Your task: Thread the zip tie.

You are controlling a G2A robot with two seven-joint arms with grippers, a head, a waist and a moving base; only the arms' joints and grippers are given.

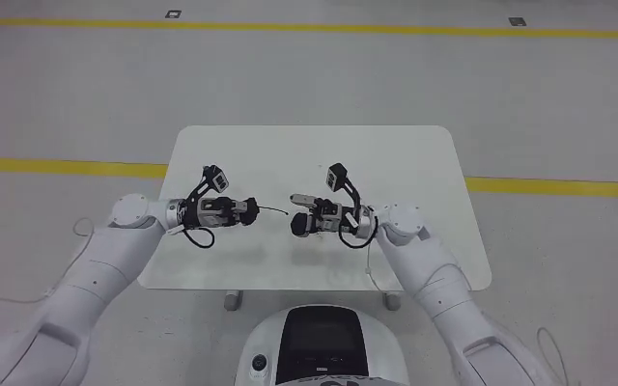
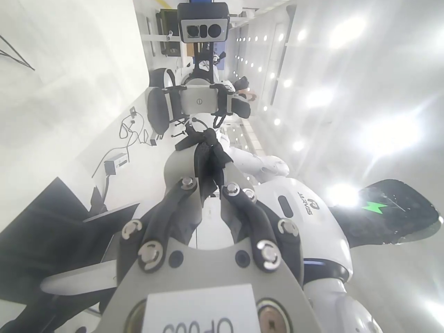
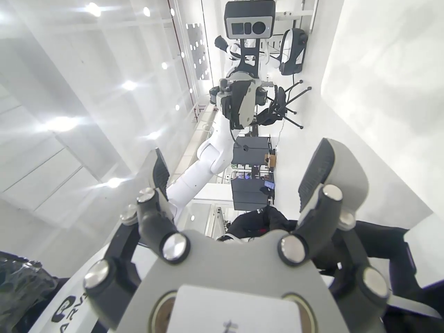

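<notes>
Nearest us, above the table (image 1: pixel 406 154), the two grippers face each other across a small gap. Our left gripper (image 1: pixel 249 210) is clamped on the zip tie (image 1: pixel 273 207). The tie's thin free end sticks out to the right in the air, touches nothing else, and stops just short of the right gripper (image 1: pixel 297 215). That gripper's fingers stand wide apart with nothing between them. We judge the step in hand to be taking that free end so it can be fed through the head. We cannot tell where the head sits; the dark lump at the left fingertips in the left wrist view may be it. To do the step well, we would hold the left wrist steady and bring the right gripper in along the line of the strap. We would centre the strap between the pads before closing. We would pinch close to the tip, since so thin a strap will likely bend away if pushed, and keep the two sets of fingers from knocking together. Counting: one zip tie, two grippers, one table. Farther off on the floor are two yellow lines (image 1: pixel 77 166), and two small dark plates (image 1: pixel 173 14) at the far line.
</notes>
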